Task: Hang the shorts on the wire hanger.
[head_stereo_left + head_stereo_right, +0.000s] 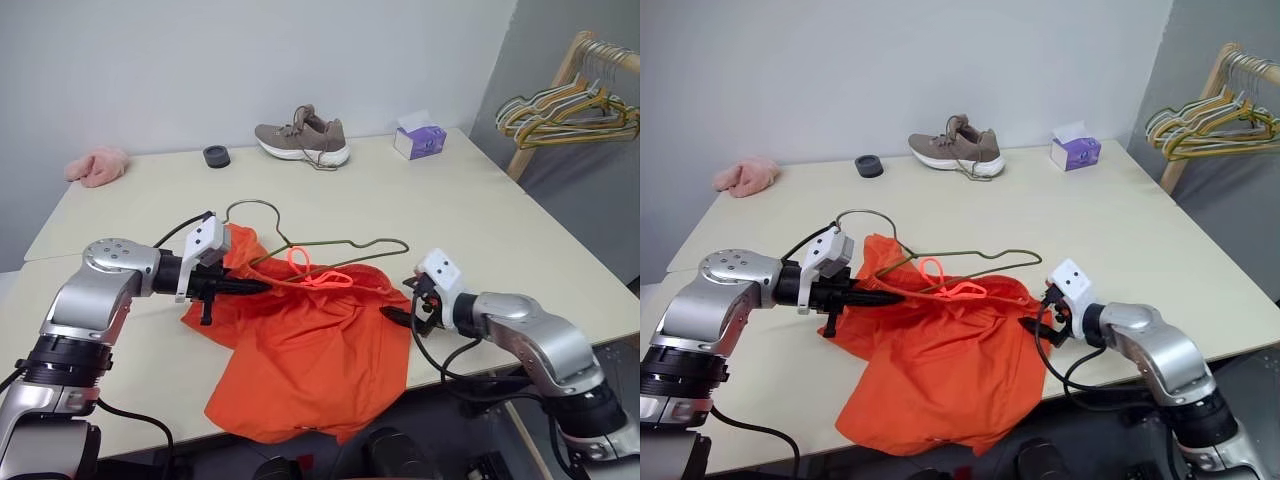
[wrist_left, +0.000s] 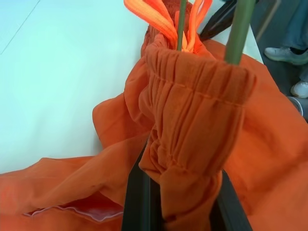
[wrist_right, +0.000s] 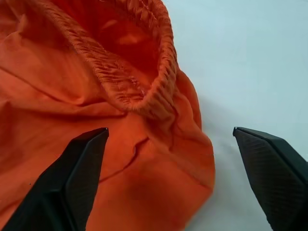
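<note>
The left gripper is clenched on the shorts' waistband with the wire hanger threaded through, their hem just over the table edge — the right gripper gapes empty beside it, so the unsupported side could slide off.

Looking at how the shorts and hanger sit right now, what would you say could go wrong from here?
1. The right gripper is open beside the waistband, so only the left gripper holds the shorts; that side may sag off the hanger.
2. The drawstring loops around the wire and could snag.
3. A little fabric overhangs the table edge and might catch on it.
</note>
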